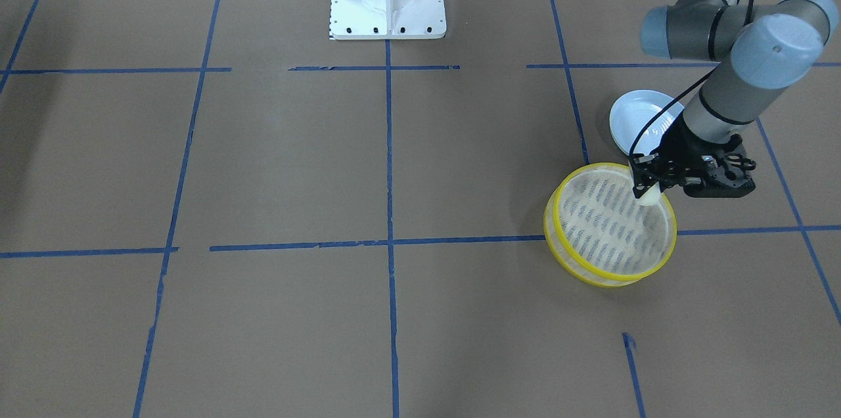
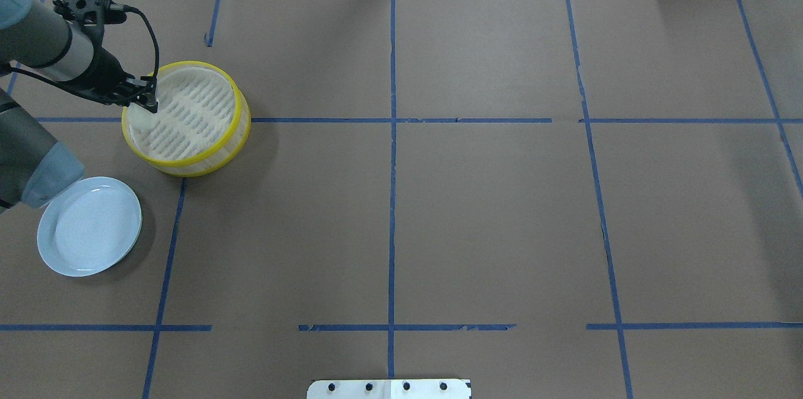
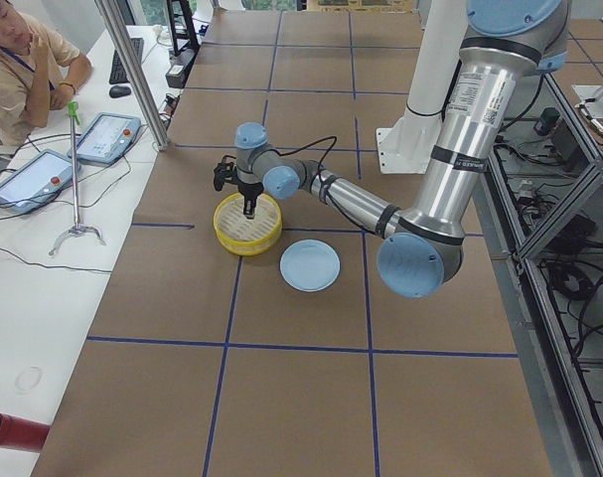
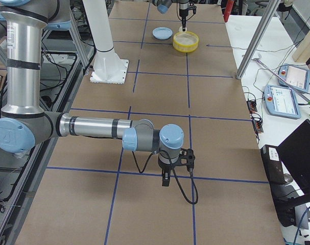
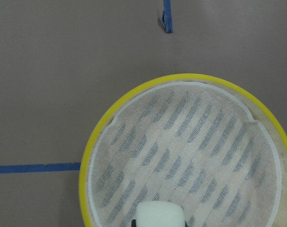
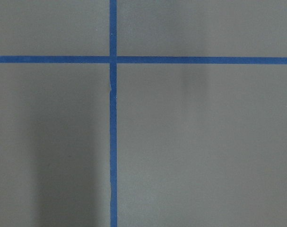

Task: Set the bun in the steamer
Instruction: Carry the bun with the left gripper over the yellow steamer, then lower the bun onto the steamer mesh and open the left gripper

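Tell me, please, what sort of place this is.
Probably a robotics lab: a paper-covered table marked with a blue tape grid, an industrial robot arm, and an operator beside control tablets.

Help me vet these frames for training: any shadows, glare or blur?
Right wrist view: soft, with broad dim shadows across the table. Left wrist view: steamer mesh crisp, bun cut off by the bottom edge. Overhead view: pale glare patch on the table at upper right; plate casts a small shadow.
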You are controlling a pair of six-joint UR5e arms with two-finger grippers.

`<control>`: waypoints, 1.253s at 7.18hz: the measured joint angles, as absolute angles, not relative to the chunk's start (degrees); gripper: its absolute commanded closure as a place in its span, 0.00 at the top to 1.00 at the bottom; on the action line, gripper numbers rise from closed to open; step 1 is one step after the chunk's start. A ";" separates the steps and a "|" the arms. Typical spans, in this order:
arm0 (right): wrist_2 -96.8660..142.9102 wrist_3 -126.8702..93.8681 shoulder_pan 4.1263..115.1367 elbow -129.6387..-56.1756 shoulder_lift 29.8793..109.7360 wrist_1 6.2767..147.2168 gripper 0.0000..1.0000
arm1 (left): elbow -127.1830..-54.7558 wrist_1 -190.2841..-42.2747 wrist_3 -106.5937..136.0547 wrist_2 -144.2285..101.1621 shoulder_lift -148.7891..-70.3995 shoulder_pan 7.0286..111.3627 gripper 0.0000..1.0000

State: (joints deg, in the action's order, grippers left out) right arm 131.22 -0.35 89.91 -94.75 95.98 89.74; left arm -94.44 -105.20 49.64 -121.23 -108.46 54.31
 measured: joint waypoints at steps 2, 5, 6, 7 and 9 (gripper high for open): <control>131.22 -0.35 89.91 -94.75 95.98 89.74 1.00 | -89.05 -105.87 52.44 -121.05 -111.89 51.34 0.37; 131.22 -0.35 89.91 -94.75 95.98 89.74 1.00 | -86.56 -106.33 52.55 -120.84 -113.34 49.88 0.38; 131.22 -0.35 89.91 -94.75 95.98 89.74 1.00 | -86.22 -106.59 52.39 -120.34 -113.60 49.79 0.39; 131.22 -0.35 89.91 -94.75 95.98 89.74 1.00 | -86.10 -107.09 52.33 -119.49 -113.66 49.77 0.40; 131.22 -0.35 89.91 -94.75 95.98 89.74 1.00 | -86.10 -107.55 52.32 -118.74 -113.69 49.75 0.46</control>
